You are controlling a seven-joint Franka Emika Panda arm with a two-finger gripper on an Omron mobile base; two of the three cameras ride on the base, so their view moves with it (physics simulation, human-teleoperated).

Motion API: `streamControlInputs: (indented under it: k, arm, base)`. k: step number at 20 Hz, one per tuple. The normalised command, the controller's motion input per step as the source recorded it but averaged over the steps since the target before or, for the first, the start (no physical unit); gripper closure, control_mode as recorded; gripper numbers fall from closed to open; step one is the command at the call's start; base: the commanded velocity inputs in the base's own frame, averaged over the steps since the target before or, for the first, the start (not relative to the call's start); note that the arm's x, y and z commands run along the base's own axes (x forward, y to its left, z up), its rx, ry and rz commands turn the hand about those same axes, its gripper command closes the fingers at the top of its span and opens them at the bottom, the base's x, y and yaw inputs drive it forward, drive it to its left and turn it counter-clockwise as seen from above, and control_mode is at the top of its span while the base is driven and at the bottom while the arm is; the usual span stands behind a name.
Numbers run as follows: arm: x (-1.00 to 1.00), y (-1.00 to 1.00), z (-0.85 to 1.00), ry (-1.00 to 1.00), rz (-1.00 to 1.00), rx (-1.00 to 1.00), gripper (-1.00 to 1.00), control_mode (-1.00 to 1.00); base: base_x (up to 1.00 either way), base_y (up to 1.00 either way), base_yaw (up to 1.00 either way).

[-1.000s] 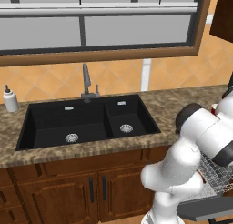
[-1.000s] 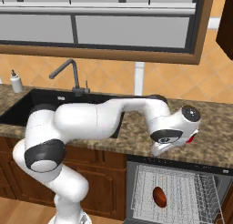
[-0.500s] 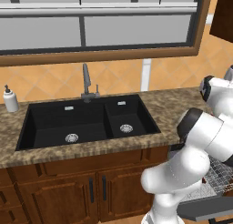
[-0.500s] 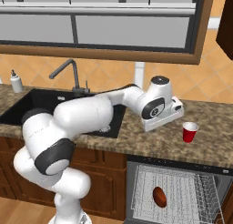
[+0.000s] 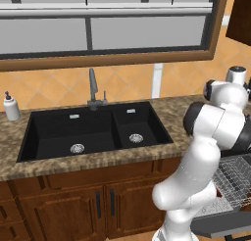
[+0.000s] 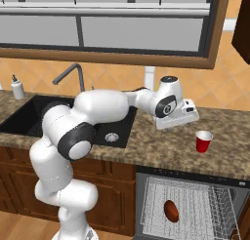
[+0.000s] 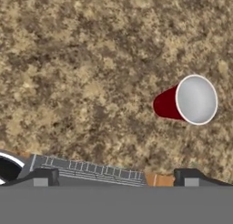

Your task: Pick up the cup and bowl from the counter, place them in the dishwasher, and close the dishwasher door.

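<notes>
Cup point(image 6: 203, 141) sits upright on the bench point(image 6: 161, 146), right of center in the right base view, while the tool point(image 7: 113, 176) hovers wide open and empty, presumably lining up since the bowl point(image 6: 170, 210) is already racked.

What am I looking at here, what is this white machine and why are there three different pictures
It's a simulated kitchen with a white robot arm. Two pictures come from cameras behind the arm, one to its left and one to its right. The third comes from a camera on its hand, looking down along the gripper, which is open and holds nothing. On the brown speckled counter stands a small red cup, apart from the hand. Below, the dishwasher is open, and a dark red-brown bowl already sits in its wire rack. A black sink lies to the left.
</notes>
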Motion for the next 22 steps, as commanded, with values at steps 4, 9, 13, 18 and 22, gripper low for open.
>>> streamControlInputs:
  k: [4,9,13,18,22]
  arm:
    - [0.0,-0.44,0.0,0.0,-0.11,0.17,-1.0,-1.0]
    - [0.21,-0.31,0.0,-0.04,-0.07,0.1,-1.0,-1.0]
    - [0.33,-0.04,-0.23,-0.04,-0.01,0.0,-1.0,-1.0]
    - [0.36,-0.06,-0.41,-0.04,0.0,0.0,-1.0,-1.0]
    - [0.27,-0.26,-0.42,-0.03,-0.03,0.02,-1.0,-1.0]
  base:
    - [0.0,0.0,0.0]
    - [0.0,0.0,0.0]
    - [0.0,0.0,0.0]
    - [0.0,0.0,0.0]
    - [0.0,0.0,0.0]
